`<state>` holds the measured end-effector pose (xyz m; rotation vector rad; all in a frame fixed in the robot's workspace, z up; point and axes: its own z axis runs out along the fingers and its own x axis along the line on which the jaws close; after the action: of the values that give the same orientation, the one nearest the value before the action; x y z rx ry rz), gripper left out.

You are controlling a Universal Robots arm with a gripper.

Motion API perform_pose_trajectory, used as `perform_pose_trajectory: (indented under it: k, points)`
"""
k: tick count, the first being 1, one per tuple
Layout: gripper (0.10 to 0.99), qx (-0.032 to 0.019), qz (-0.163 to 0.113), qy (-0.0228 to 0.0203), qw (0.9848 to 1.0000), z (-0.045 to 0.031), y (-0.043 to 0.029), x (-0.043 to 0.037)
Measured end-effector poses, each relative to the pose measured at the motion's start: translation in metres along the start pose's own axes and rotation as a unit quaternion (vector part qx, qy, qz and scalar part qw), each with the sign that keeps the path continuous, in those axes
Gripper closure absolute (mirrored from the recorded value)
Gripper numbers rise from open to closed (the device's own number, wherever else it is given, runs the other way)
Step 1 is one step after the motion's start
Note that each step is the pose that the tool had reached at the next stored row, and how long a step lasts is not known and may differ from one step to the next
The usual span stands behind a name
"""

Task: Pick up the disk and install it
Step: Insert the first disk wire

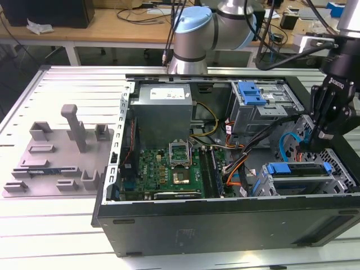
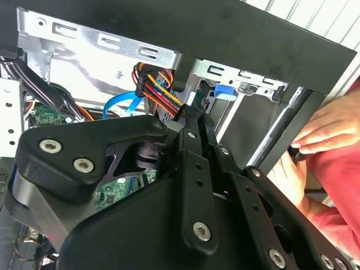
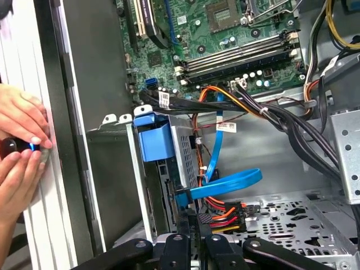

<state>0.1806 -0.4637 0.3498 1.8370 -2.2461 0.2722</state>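
Disk: blue-framed drive seated in the drive cage at the near corner of the open computer case, on the exterior view's right; its blue bracket also appears in the first wrist view. Gripper: poised just above the cage, fingers nearly closed, most likely with something small between them. Blue data cable: curving beside the fingertips. Motherboard: mid-case. Grey fixture tray: on the table, well apart. Person's hands: at the case's outer edge.
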Motion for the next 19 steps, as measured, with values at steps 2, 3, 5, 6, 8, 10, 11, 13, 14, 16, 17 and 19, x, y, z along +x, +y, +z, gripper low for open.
perform_pose_trajectory:
  k: [2, 3, 5, 6, 8, 10, 11, 13, 14, 16, 17, 19]
  points:
    - [0.918, -0.0009, 0.000, -0.0073, 1.0000, 0.0008, -0.0003, 0.0028]
    - [0.918, -0.0019, -0.001, -0.0149, 0.9999, 0.0015, -0.0006, 0.0053]
    - [0.918, -0.0035, -0.002, -0.0274, 0.9996, 0.0026, -0.0009, 0.0091]
    - [0.918, -0.0036, -0.003, -0.0294, 0.9996, 0.0028, -0.0007, 0.0099]
    - [0.918, -0.0027, -0.007, -0.0329, 0.9994, 0.0032, 0.0003, 0.0120]
    - [0.918, -0.0008, -0.014, -0.0338, 0.9993, 0.0034, 0.0013, 0.0131]
    - [0.918, 0.0000, -0.017, -0.0340, 0.9993, 0.0034, 0.0014, 0.0133]
    - [0.918, 0.0040, -0.031, -0.0342, 0.9989, 0.0035, 0.0025, 0.0144]
    - [0.918, 0.0057, -0.034, -0.0348, 0.9988, 0.0041, 0.0037, 0.0163]
    - [0.918, 0.0074, -0.036, -0.0361, 0.9987, 0.0056, 0.0066, 0.0210]
    - [0.918, 0.0077, -0.036, -0.0365, 0.9987, 0.0060, 0.0076, 0.0224]
    - [0.918, 0.0096, -0.035, -0.0404, 0.9985, 0.0079, 0.0093, 0.0287]
